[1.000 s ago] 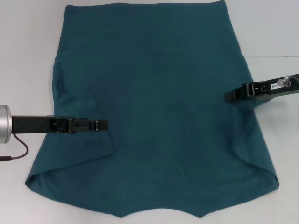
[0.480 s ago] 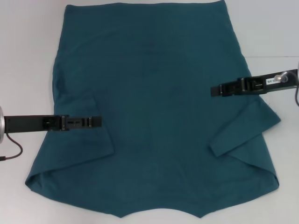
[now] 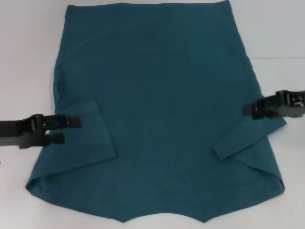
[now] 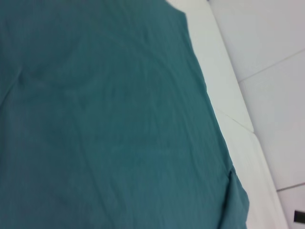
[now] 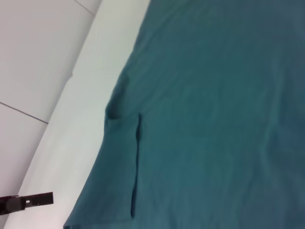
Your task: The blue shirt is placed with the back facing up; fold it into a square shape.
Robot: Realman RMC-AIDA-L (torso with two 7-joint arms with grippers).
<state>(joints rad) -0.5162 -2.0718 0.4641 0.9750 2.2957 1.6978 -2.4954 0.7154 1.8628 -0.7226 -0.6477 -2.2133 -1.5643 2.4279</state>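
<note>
The blue shirt (image 3: 162, 109) lies flat on the white table, plain side up, and fills most of the head view. Both sleeves are folded inward onto the body: the left sleeve (image 3: 88, 136) and the right sleeve (image 3: 248, 138). My left gripper (image 3: 66, 130) hovers over the shirt's left edge, open and holding nothing. At the shirt's right edge, just above the folded sleeve, my right gripper (image 3: 249, 109) is open and empty too. The left wrist view shows smooth shirt cloth (image 4: 109, 124). In the right wrist view the folded right sleeve (image 5: 119, 167) shows.
The white table (image 3: 28, 57) shows as bare bands on both sides of the shirt. The shirt's near edge (image 3: 162, 217) reaches almost to the bottom of the head view. A seam line (image 3: 281, 58) crosses the table at the far right.
The right sleeve was carried inward, let go, and now lies folded on the body. Both grippers have drawn back outward to the shirt's side edges.
</note>
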